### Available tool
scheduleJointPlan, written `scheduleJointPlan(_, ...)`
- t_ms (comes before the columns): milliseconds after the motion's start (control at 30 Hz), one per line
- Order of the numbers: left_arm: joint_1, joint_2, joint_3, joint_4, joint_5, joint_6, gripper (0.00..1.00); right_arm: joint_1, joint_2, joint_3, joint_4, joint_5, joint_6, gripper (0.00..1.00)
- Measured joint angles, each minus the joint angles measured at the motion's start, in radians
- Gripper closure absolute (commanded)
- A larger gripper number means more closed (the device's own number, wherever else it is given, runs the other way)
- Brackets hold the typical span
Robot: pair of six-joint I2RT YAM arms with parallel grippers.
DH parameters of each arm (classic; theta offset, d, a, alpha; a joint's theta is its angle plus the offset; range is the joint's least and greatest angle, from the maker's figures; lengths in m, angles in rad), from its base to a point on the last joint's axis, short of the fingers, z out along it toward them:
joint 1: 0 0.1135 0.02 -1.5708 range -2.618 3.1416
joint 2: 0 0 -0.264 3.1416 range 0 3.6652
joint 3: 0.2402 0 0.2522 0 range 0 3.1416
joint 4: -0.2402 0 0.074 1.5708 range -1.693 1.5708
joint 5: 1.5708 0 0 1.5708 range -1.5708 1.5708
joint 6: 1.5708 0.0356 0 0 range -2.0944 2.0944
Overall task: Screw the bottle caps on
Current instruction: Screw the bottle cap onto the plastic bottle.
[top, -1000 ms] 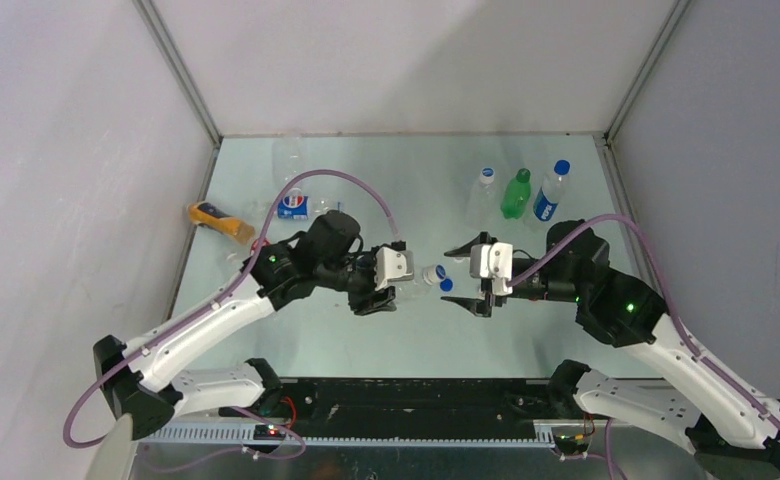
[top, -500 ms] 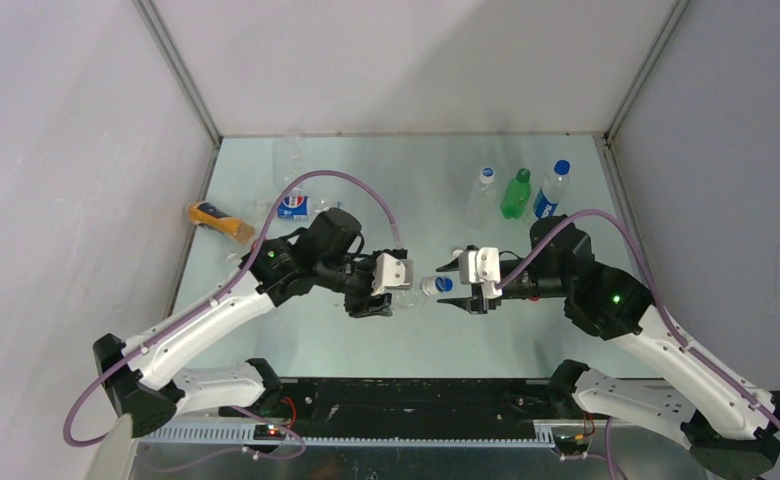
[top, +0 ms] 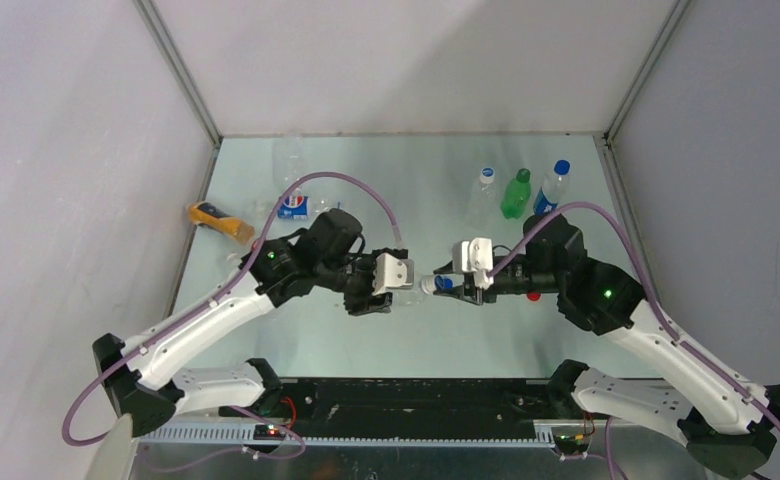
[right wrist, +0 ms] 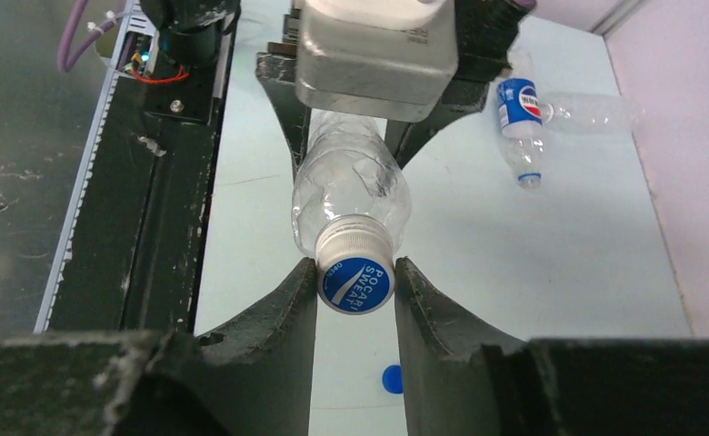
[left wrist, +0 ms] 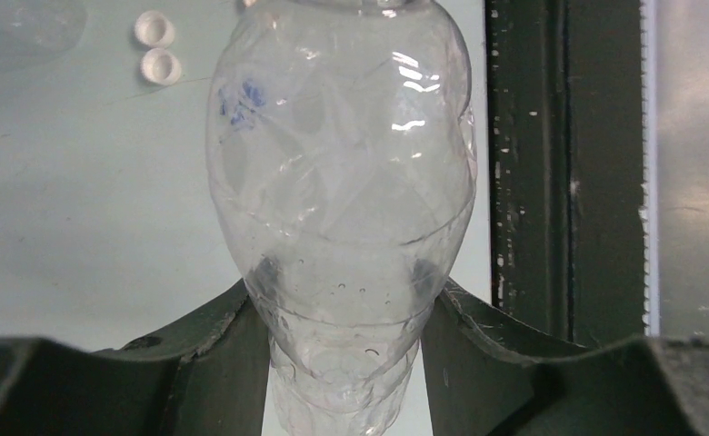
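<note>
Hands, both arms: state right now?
Left hand: closed, holding the clear bottle.
Right hand: closed on the blue-topped cap at that bottle's mouth.

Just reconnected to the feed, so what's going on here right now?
The left end effector grips a clear bottle by its body, held sideways above the table. The right end effector is closed on the blue-topped cap at the bottle's mouth. Three capped bottles stand at the far right.

A blue-topped cap [right wrist: 355, 282] between the jaws
</note>
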Motion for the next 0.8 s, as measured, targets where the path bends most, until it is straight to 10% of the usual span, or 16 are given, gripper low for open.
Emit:
scheduleJointPlan(467, -0.105, -0.189, -0.251, 0.294, -0.466, -0.089, 0.98, 0.004, 0.113, 0.000, 0.110, 0.281, 0.797, 1.00)
scheduleJointPlan(800, -0.092, -0.216, -0.307, 0.429, -0.509, -0.125, 1.00, 0.052, 0.072, -0.006, 0.156, 0.399, 0.909, 0.36)
